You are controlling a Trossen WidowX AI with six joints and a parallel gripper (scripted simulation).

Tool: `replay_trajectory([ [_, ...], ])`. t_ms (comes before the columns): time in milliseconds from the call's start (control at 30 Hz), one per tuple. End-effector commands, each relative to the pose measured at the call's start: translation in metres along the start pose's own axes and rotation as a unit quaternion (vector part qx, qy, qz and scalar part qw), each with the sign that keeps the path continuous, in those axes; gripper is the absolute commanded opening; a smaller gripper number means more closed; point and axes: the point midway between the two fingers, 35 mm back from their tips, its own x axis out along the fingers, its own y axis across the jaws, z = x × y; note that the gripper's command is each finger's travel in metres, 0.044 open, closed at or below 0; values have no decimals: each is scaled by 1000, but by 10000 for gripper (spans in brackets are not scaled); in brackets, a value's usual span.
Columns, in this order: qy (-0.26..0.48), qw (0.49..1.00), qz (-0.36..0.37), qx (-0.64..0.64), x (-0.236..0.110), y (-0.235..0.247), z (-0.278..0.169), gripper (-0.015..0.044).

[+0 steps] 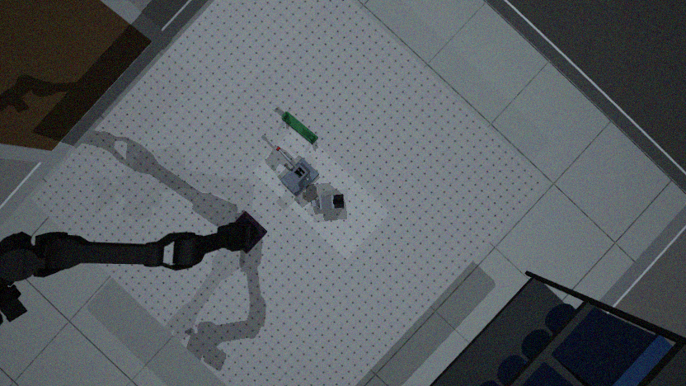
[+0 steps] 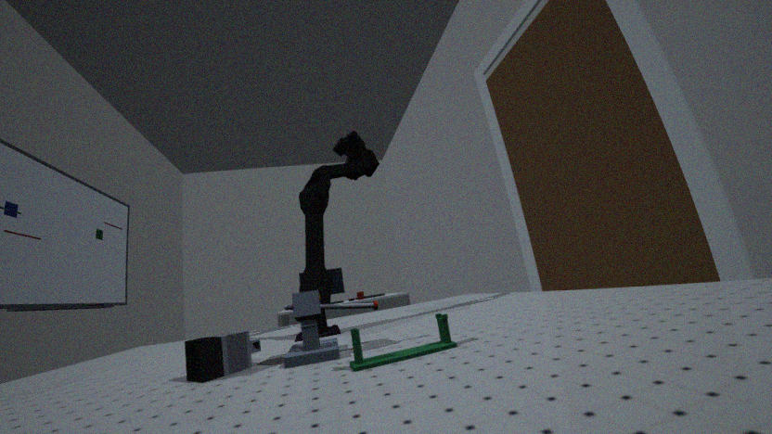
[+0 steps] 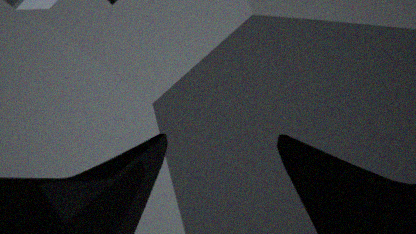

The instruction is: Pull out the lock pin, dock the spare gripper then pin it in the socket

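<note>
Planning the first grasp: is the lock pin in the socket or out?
In: the pin runs level through the socket, red tip sticking out one side.

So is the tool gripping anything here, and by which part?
Nothing is held. The tool is open, with only wall between its fingers, raised well away from the pin, mount and spare gripper.
</note>
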Motion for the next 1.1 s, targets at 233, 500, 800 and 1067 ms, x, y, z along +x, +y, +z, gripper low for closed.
replay_trajectory([
  [233, 94, 983, 138, 81, -63, 63, -48, 300],
  [500, 233, 913, 287, 172, -172, 120, -93, 300],
  [800, 401, 775, 416, 256, -322, 147, -111, 300],
  [1067, 549, 603, 483, 318, -462, 135, -95, 300],
])
